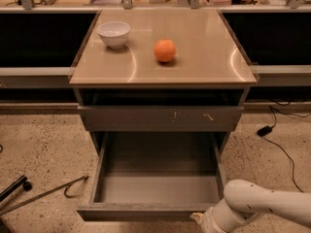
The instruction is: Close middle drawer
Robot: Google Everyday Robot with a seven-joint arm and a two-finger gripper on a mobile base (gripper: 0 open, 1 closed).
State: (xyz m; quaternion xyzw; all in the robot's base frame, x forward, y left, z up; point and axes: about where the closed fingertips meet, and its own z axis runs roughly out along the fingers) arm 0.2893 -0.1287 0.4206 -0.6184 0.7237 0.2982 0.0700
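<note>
We face a speckled stone floor (43, 144) with dark low shelving running behind. At the centre stands a grey cabinet whose tan top (204, 57) shines under the lights.

The middle drawer (158, 188) is the biggest thing open to us. It is pulled far out toward the camera, its deep grey box bare inside, its plain front edge low in the view. Above it sits the scratched drawer front (160, 118), slightly out from the cabinet.

The white arm (265, 205) comes in from the lower right. Its gripper (203, 221) is just at the right end of the drawer's front, close to or touching it. We cannot tell whether it is apart or together, since most of it is cut off by the frame.

We judge the closing barely begun: the whole push inward is left.

On top rest a white bowl (113, 34) and an orange (165, 50), apart from each other. A black cable (286, 154) trails right and a hooked rod (48, 193) lies left.

We can read no writing or labels.
</note>
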